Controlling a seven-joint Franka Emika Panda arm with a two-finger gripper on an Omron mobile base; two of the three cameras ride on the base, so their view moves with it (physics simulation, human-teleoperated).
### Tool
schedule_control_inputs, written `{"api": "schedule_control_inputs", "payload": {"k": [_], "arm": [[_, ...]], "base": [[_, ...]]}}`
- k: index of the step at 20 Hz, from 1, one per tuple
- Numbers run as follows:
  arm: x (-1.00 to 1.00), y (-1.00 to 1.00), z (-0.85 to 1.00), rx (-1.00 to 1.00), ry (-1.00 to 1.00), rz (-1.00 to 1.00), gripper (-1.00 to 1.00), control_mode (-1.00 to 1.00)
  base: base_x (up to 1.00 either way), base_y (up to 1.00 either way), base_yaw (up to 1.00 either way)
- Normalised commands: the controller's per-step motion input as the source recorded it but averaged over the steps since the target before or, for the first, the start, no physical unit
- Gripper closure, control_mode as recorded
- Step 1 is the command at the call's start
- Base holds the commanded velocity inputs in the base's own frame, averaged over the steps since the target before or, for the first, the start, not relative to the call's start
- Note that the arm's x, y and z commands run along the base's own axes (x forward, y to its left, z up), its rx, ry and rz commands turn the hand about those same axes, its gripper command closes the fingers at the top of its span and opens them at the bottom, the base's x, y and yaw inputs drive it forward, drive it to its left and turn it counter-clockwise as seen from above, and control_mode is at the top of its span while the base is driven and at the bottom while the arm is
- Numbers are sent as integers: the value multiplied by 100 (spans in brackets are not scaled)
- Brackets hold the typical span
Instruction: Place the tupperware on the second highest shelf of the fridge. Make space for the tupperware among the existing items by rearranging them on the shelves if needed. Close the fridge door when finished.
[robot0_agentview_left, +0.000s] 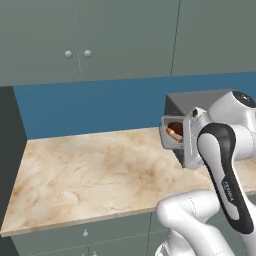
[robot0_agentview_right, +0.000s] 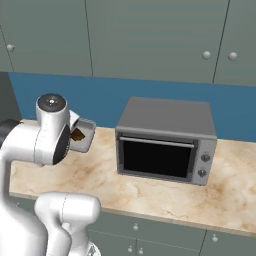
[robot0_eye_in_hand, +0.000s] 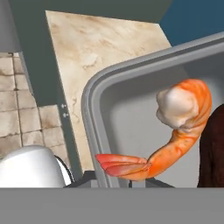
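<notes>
Above the bench (robot0_agentview_left: 90, 175) | my fingers (robot0_agentview_left: 186, 137) clamp nearly closed on the tupperware (robot0_agentview_left: 172, 133) | I see shrimp (robot0_eye_in_hand: 175, 131) inside | microwave (robot0_agentview_right: 167, 142) just beside

Smooth grey plastic tupperware (robot0_eye_in_hand: 131, 87), marble-look counter (robot0_agentview_left: 90, 175)

The small clear-grey rectangular tupperware tub (robot0_agentview_left: 175, 134) is half hidden behind the white arm at the right of the left base view; in the right base view only a corner of it (robot0_agentview_right: 84, 135) clears the arm; the hand view cuts its rim (robot0_eye_in_hand: 94, 100) at the right edge; a dark brown food piece (robot0_eye_in_hand: 213, 148) is cropped there too, its shape unclear; the gripper's fingertips are covered.
</notes>
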Motion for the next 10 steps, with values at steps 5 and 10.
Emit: {"api": "schedule_control_inputs", "payload": {"k": [5, 10], "arm": [[-41, 1, 0, 0, -3, 4, 100, -100], [-100, 0, 0, -2, -10, 20, 100, -100]], "base": [[0, 0, 0], [0, 0, 0]]}}
